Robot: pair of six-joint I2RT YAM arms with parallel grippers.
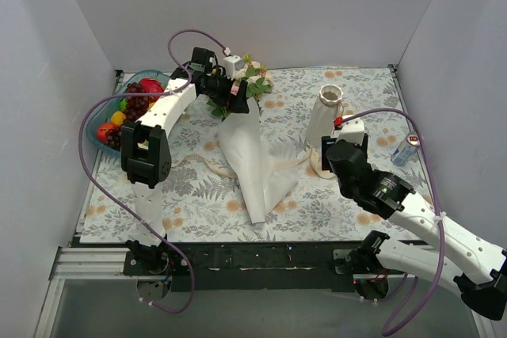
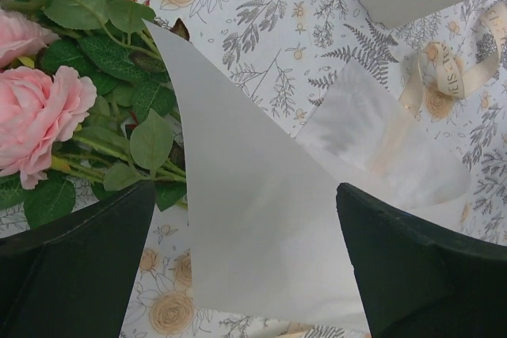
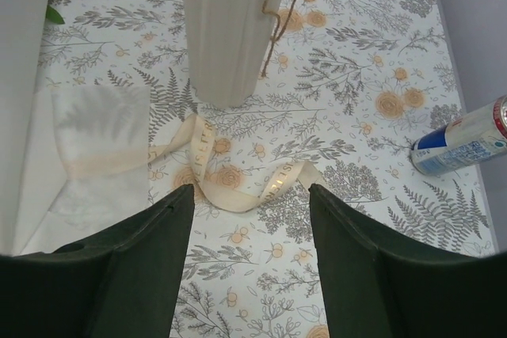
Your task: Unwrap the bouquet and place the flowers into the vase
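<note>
White thin paper [image 1: 253,164] lies in the middle of the flower-printed tablecloth [image 1: 190,195], as a loose cone with its point toward the near edge. The flowers [image 1: 255,78], pink and cream roses with green leaves, are at the far end of this paper; their stems go in under its edge and I cannot see how far.

My left gripper [image 1: 238,93] hangs over this far end. Its 2 jaws stand wide apart and hold nothing; in the wrist view the roses are beside the left jaw and the paper lies under the gap.

The vase [image 1: 325,116] stands upright, right of the paper and well apart from the flowers. A cream ribbon [image 3: 238,187] lies untied on the cloth, from the paper to the near side of the vase.

My right gripper [image 1: 331,152] is just near of the vase, above the ribbon. Its jaws are also spread and grip nothing.

A drink can [image 1: 405,150] stands upright near the right edge. A blue tray [image 1: 99,140] with fruit [image 1: 135,104] is at the far left.
</note>
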